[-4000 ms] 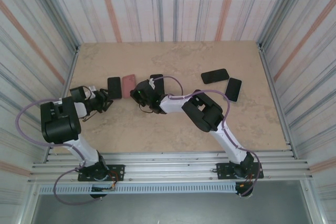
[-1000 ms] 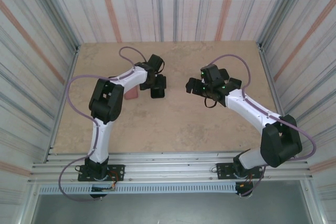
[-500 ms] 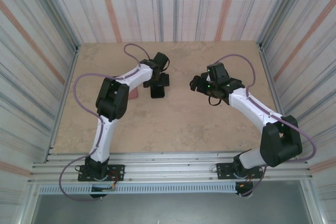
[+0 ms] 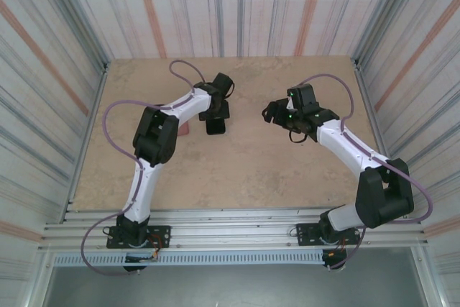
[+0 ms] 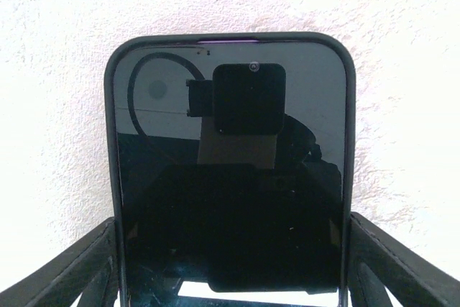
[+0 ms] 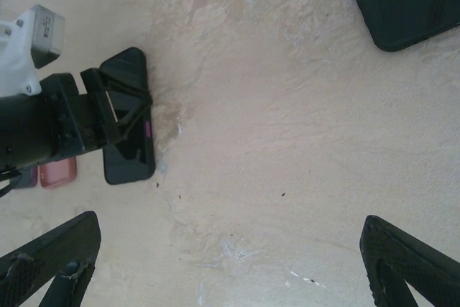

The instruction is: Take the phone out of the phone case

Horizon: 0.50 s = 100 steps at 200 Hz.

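A black phone in a black phone case (image 5: 230, 141) lies screen-up on the table, left of centre (image 4: 215, 126). My left gripper (image 5: 230, 221) straddles its far end from above, and its fingers (image 5: 79, 267) press against both long edges of the case. From the top camera that gripper (image 4: 215, 113) sits right over the phone's far end. My right gripper (image 4: 273, 111) hovers open above bare table to the right of the phone, with nothing between its fingers (image 6: 54, 260). The right wrist camera looks down on the phone (image 6: 131, 156) and the left gripper's fingers across it.
A pink case (image 4: 185, 129) lies just left of the phone, also seen as the pink case (image 6: 57, 172) in the right wrist view. Another black phone (image 6: 410, 1) lies at the right. Striped walls enclose the beige table (image 4: 237, 170).
The left jaws have narrowed from wide open onto the sides of the phone case. The right gripper has drifted slightly up and to the right, still open.
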{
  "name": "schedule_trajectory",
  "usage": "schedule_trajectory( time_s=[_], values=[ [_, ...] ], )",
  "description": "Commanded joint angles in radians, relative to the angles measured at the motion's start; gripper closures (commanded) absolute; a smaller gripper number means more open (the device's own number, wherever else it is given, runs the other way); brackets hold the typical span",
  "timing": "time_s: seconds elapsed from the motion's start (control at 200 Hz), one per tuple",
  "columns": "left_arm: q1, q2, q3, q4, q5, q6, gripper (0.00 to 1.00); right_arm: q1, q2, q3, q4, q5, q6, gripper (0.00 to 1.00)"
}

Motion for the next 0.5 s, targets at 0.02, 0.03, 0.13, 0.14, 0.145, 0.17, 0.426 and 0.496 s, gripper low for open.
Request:
schedule_trajectory(
  time_s=[0.02, 0.03, 0.13, 0.14, 0.145, 0.17, 0.426, 0.496],
  values=[
    [-0.006, 0.051, -0.044, -0.037, 0.015, -0.023, 0.44, -0.016, 0.004, -0.004, 0.013, -0.036, -0.013, 0.05],
    [-0.005, 0.05, -0.044, -0.037, 0.015, -0.022, 0.44, -0.016, 0.003, -0.005, 0.014, -0.038, -0.014, 0.05],
    [-0.006, 0.041, -0.05, -0.034, 0.038, -0.033, 0.46, -0.019, 0.013, 0.003, 0.02, -0.047, -0.011, 0.06],
    [-0.006, 0.04, -0.052, -0.033, 0.042, -0.035, 0.46, -0.02, 0.013, 0.002, 0.022, -0.047, -0.01, 0.06],
    [-0.006, 0.039, -0.053, -0.032, 0.044, -0.036, 0.46, -0.02, 0.014, 0.003, 0.021, -0.048, -0.009, 0.06],
    [-0.012, 0.036, -0.058, -0.029, 0.05, -0.044, 0.46, -0.019, 0.018, 0.004, 0.023, -0.05, -0.007, 0.06],
    [-0.029, -0.05, -0.206, 0.058, 0.145, -0.191, 0.48, -0.008, 0.049, 0.0, 0.056, -0.09, 0.069, 0.07],
    [-0.03, -0.035, -0.145, 0.03, 0.147, -0.169, 0.48, -0.003, 0.067, 0.007, 0.074, -0.103, 0.093, 0.07]
  ],
)
